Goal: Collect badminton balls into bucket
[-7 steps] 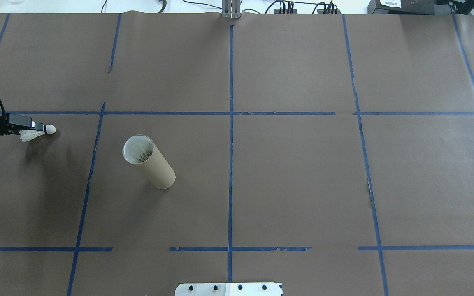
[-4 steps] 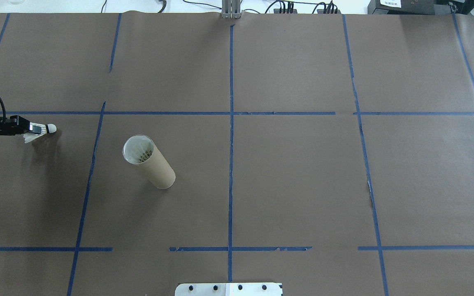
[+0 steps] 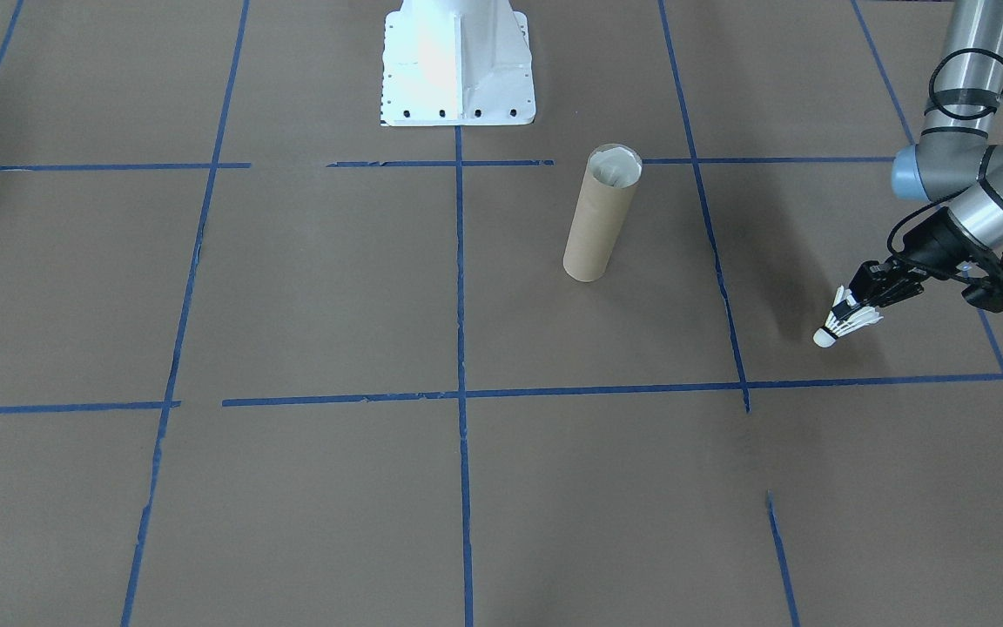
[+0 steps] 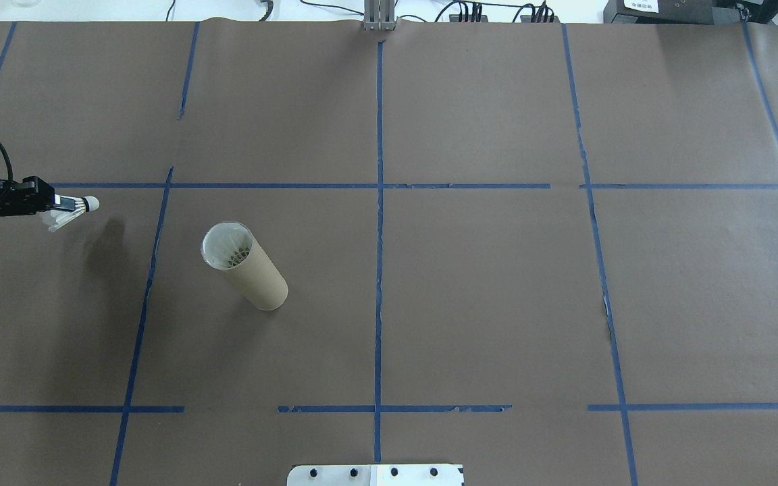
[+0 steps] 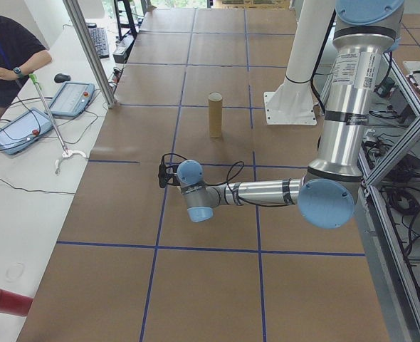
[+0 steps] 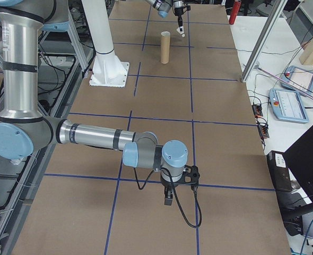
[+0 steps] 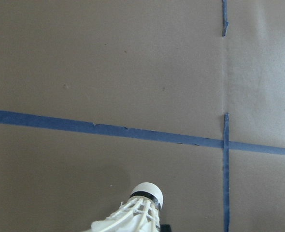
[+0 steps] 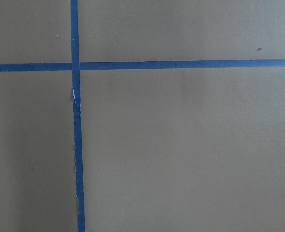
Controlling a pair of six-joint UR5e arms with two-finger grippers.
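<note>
Jaws of the left gripper [image 3: 858, 306] are closed on a shuttlecock [image 3: 841, 324], pinching the feather skirt, cork tip pointing away from the wrist and down toward the worktop [image 4: 497, 304]. Its shadow sits apart from it, so I judge it's off the surface. Right gripper [image 6: 168, 199] is only visible from the side camera, can't tell how its jaws stand; it's parked well apart from everything.

Bucket [image 4: 244, 264] stands upright, well apart from the held shuttlecock, with at least one shuttlecock already nested inside.

Risks from here:
- Grip is on feathers, not cork. Soft, springy hold; a fast swing could let it rotate or slip out.
- It's held near-horizontal. Needs reorienting cork-down over the mouth, else the skirt catches on the rim.
- Tube is tall, narrow and light-looking. Any side contact from the jaws or skirt during insertion likely tips it.
- Mouth looks barely wider than the skirt, so lateral alignment has little margin.
</note>
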